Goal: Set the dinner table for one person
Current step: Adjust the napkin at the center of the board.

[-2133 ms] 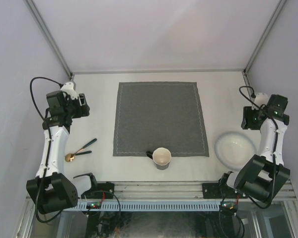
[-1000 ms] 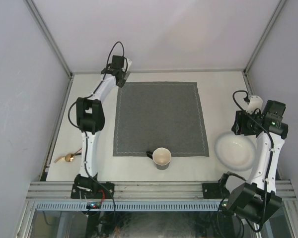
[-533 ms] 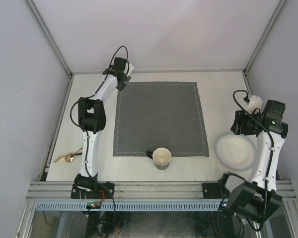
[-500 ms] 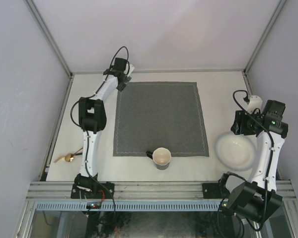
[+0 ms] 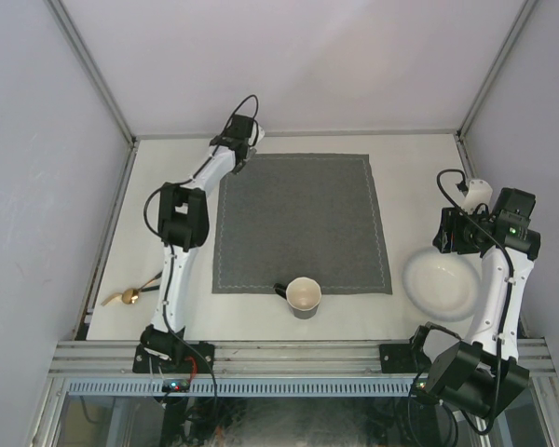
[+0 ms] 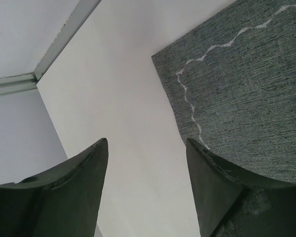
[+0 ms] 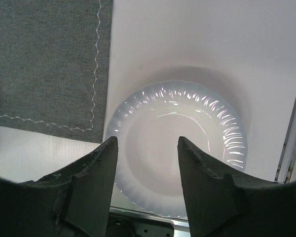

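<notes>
1. The dinner table (image 5: pixel 410 186) is by far the biggest thing here. Its long axis runs left to right across the front of both arms, and thin metal rails meet at its far corners. It lies flat beneath both grippers (neither touches it).
2. A square grey stitched mat (image 5: pixel 301 222) lies in the middle of the table, with its edges parallel to the table's.
3. The left arm reaches far forward. The left gripper (image 5: pixel 244 138) hangs over the mat's far-left corner, with bare tabletop showing below it in the wrist view. Its jaws (image 6: pixel 145 148) stand apart with nothing between them.
4. The right gripper (image 5: pixel 456 233) hovers above the table's right side, between the mat's right edge and the side rail. Its jaws (image 7: pixel 147 143) are also parted and empty.
5. A white fluted plate (image 5: pixel 441 283) sits on the table just right of the mat's near-right corner, directly under the right gripper.
6. A dark mug (image 5: pixel 303 297) stands upright at the mat's near edge (handle to the left).
7. A gold spoon (image 5: pixel 129 296) lies near the table's left edge, partly hidden behind the left arm.
</notes>
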Available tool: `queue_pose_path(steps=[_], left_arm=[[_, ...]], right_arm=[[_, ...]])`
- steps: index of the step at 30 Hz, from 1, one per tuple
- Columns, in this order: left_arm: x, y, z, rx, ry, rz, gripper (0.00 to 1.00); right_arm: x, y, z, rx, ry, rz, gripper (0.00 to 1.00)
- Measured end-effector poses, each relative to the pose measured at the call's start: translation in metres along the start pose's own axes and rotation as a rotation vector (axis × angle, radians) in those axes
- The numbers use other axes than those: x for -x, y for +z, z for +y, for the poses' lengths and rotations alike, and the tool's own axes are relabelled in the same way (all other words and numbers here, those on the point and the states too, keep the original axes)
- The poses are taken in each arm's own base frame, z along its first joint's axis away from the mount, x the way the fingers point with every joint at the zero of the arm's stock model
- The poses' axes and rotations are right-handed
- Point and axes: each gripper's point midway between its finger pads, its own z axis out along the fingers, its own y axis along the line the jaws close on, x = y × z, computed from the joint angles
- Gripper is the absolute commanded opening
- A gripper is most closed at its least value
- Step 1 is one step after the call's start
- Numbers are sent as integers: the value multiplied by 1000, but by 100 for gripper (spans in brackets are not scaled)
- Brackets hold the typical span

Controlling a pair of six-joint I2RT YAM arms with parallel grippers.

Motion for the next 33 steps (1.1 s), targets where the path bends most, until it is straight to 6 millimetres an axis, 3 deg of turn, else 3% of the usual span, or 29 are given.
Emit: queue_pose_path(steps=[8,26,33], left_arm=[[4,3,-12,14,31,2,69],[-1,14,4,157,63,20,70],[-2,16,-5,116,56,17,76]], right_arm=[[0,0,0,0,0,0,52],[0,-3,2,-1,-3,-6,52],[0,-3,2,-1,-4,-6,52]])
